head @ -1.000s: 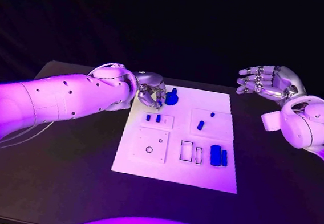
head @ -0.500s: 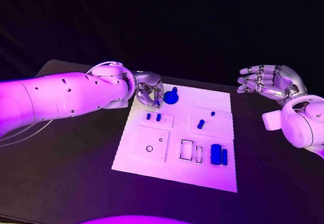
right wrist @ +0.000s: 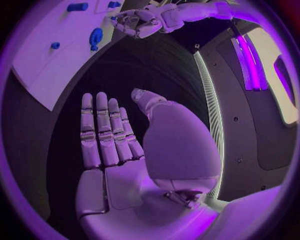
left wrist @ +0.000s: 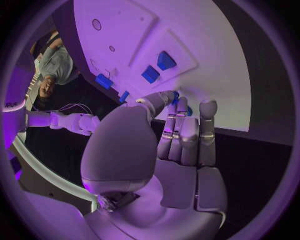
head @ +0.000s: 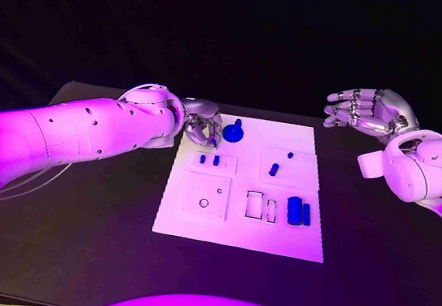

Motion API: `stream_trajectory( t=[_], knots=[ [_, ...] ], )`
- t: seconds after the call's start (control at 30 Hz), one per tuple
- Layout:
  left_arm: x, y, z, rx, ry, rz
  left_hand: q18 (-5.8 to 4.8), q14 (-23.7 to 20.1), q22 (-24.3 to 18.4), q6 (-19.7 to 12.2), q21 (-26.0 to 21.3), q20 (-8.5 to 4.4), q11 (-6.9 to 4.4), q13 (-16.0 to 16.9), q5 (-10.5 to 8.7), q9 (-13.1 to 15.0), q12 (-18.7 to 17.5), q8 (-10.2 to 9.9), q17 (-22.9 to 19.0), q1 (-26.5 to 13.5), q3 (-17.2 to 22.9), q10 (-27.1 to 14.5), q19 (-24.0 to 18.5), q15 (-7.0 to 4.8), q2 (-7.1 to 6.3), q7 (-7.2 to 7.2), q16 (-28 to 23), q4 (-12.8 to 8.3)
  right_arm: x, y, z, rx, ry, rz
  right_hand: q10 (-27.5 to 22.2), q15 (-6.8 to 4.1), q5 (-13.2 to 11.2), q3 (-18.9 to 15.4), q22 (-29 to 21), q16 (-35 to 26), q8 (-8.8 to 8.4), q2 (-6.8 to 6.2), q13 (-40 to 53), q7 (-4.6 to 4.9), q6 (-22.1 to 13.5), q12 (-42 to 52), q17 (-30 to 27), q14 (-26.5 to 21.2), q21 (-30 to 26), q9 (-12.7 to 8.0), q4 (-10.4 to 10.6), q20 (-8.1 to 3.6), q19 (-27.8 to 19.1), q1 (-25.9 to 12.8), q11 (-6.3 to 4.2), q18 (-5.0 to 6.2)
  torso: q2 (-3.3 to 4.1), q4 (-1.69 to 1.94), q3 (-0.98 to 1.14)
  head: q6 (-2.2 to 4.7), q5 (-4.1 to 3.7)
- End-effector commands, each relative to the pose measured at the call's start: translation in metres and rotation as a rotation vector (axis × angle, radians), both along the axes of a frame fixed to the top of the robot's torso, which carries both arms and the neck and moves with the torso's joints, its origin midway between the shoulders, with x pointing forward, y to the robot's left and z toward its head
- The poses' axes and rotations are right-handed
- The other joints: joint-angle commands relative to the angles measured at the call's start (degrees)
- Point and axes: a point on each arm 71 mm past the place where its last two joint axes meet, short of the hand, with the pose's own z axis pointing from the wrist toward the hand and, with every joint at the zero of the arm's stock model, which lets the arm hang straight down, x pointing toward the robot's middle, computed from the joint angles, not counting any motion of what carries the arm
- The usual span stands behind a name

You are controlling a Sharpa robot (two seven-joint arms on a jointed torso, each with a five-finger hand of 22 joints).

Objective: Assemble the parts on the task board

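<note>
- Left hand point(head: 204, 127) at the task board's point(head: 240, 235) far-left corner; whether it pinches the round blue part point(head: 232, 132) cannot be told.
- Right hand point(head: 371, 112) hovers open, empty.
- The part looks small, rigid, light, likely slippery: pinch its narrow stem.

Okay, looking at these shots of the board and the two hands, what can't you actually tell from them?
- Whether the left hand touches the round blue part: in the head view its fingers crowd it; in the left wrist view they cover it.
- The small recesses on the task board are round and rectangular.
- The right hand is raised off the table, holding nothing.
</note>
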Motion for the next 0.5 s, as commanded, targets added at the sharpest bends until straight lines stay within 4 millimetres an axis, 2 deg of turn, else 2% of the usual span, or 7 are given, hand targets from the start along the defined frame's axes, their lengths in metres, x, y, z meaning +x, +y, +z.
stream_trajectory(
  t=[0.03, 0.5],
  knots=[
    [0.0000, -0.0025, 0.0000, 0.001, 0.005, -0.006, -1.67, 0.21, 0.72, 1.23, 0.43, 0.02, -0.29, -0.22, -0.75, 1.78, -0.55, -0.53, 0.07, 0.15, 1.58, 1.46, 0.30, -0.15, 0.89, 0.35, 0.92, -0.78, -0.0002, 0.0008, -0.0001, 0.001, -0.002, 0.004, 1.08, -0.07, 0.29, 2.16, -0.39, -0.55, -0.98, 0.13, -0.45, 1.05, 0.47, -0.91, -0.48, 0.69, 0.17, -0.32, 0.10, -0.18, 1.22, -1.16, -0.25, 1.55, 0.01, 0.00, 0.00, -0.02, 0.00],
    [0.0010, -0.0063, -0.0018, 0.015, 0.008, -0.014, -1.66, 0.15, 0.67, 1.19, 0.37, 0.01, -0.25, -0.25, -0.81, 1.82, -0.78, -0.62, -0.03, 0.12, 1.58, 1.48, 0.24, -0.12, 0.90, 0.39, 0.84, -0.76, -0.0002, 0.0013, -0.0002, 0.001, -0.002, 0.005, 1.08, -0.07, 0.29, 2.16, -0.39, -0.55, -0.98, 0.13, -0.45, 1.05, 0.47, -0.91, -0.48, 0.69, 0.17, -0.32, 0.10, -0.18, 1.22, -1.16, -0.25, 1.55, 0.01, -0.03, 0.00, -0.17, 0.01]
  ],
)
